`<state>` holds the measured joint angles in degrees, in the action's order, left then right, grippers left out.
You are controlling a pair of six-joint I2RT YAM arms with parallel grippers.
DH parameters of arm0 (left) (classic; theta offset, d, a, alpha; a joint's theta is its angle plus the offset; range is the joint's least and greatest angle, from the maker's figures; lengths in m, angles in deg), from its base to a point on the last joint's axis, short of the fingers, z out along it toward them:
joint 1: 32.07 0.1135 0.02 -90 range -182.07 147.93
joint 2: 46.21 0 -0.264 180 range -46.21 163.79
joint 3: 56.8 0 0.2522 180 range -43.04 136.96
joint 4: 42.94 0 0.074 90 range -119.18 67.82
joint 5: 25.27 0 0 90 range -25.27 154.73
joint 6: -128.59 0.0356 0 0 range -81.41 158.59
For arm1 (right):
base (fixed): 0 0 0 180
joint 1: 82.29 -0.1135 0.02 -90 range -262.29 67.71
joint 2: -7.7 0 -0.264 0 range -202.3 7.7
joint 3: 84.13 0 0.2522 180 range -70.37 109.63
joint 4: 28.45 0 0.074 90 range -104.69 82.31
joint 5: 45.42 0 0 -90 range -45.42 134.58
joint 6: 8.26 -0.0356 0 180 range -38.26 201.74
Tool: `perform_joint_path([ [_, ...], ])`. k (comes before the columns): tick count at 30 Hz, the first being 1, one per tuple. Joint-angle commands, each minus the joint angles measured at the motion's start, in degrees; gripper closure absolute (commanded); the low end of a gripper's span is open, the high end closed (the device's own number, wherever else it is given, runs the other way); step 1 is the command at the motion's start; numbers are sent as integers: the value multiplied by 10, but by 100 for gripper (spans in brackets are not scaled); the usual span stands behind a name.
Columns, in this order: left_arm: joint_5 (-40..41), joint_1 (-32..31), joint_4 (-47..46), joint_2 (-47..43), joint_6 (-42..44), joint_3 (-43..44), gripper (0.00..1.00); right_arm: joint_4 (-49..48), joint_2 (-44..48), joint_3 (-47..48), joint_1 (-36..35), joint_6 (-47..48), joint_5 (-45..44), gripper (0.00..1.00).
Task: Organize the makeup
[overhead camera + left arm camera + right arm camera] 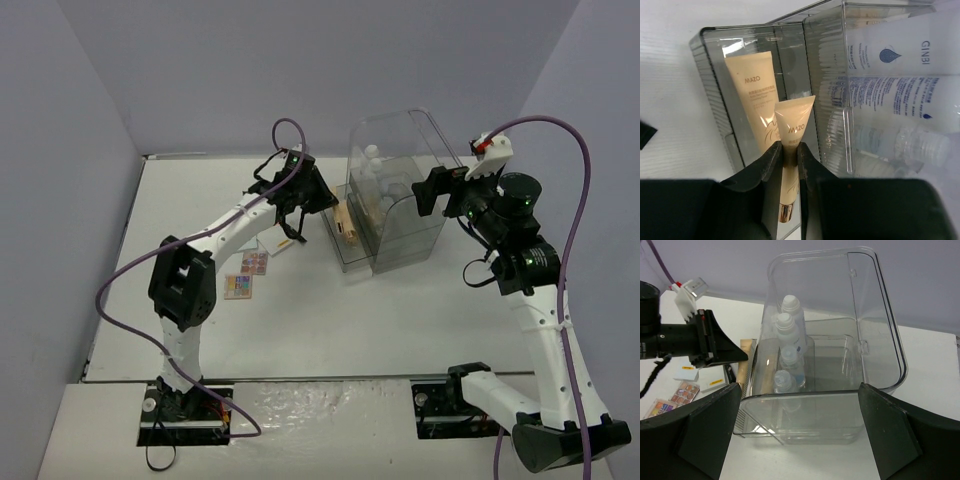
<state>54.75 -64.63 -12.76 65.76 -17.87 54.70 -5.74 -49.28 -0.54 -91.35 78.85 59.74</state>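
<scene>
Left hand is pinching the small beige tube around the middle of its body, jaws nearly closed on it; tube is pointing into the smoky drawer standing open at the side of the clear case; a bigger beige tube is lying in that drawer; white bottles are sitting in the case's main compartment; right hand is spread wide, gripping nothing, facing the case; eyeshadow palettes are lying on the counter beside the left arm.

Noted 1 large clear plastic case standing right of centre on white table. Logged 1 smoke-grey drawer pulled out at its left side. Backed by plain lilac walls.
</scene>
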Motion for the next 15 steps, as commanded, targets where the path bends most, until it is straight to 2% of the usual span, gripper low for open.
perform_joint_path([
  [1, 24, -11, -44, 7, -32, 63, 93, -34, 10, 3, -3, 7, -8, 0],
  [10, 14, -24, -70, 54, -70, 94, 91, -34, 13, 1, -3, 9, -12, 0],
  [13, 17, -27, -70, 63, -77, 99, 80, -33, 14, 3, -3, 9, -13, 0],
  [15, 18, -28, -72, 64, -81, 99, 76, -32, 15, 4, -3, 10, -14, 0],
])
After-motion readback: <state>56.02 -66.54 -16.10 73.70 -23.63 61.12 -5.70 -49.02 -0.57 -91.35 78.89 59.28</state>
